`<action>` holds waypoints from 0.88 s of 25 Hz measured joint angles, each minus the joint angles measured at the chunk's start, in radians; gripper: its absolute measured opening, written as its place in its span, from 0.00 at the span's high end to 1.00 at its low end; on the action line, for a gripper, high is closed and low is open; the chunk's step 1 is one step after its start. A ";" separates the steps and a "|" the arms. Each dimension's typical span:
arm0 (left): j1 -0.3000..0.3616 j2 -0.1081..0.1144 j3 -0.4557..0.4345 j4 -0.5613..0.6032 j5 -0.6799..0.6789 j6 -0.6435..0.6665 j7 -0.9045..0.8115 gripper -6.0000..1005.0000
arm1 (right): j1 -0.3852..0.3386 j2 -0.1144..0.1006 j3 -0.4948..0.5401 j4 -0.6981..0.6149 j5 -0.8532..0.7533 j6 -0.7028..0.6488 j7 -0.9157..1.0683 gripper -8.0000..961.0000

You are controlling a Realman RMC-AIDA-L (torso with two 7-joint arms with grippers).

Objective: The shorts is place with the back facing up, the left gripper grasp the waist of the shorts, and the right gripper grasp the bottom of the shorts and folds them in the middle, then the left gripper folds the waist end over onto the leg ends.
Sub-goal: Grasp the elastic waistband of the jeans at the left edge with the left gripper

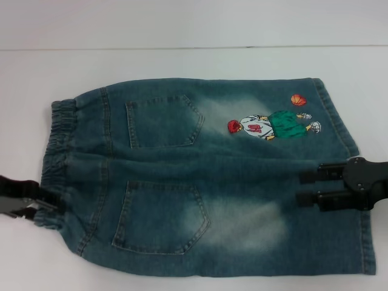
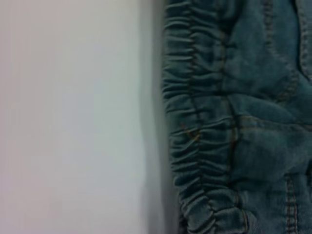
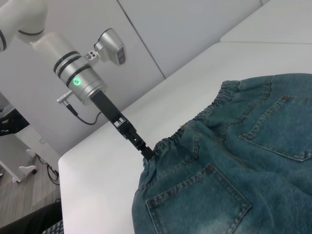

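Observation:
The shorts lie flat on the white table with the back up, both patch pockets showing. The elastic waist is at the left and the leg ends are at the right. An embroidered basketball player sits on the far leg. My left gripper touches the near corner of the waist, and the right wrist view shows its tip against the gathered elastic. My right gripper is open over the near leg end, fingers pointing toward the waist. The left wrist view shows the waist beside bare table.
White table surrounds the shorts, its far edge running across the top of the head view. In the right wrist view the left arm rises beyond the table corner, with floor and furniture behind it.

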 joint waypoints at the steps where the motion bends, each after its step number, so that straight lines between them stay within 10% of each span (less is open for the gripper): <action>1: -0.002 0.000 0.000 0.002 -0.006 0.003 0.003 0.49 | 0.000 0.000 0.000 0.000 0.000 0.000 0.000 0.24; 10: -0.006 -0.001 0.000 0.011 -0.036 0.022 0.062 0.50 | -0.003 0.000 0.000 0.000 0.000 -0.002 0.000 0.23; 22: -0.009 0.000 0.000 0.027 -0.037 0.033 0.074 0.82 | 0.005 -0.004 0.004 -0.005 0.000 -0.003 0.014 0.23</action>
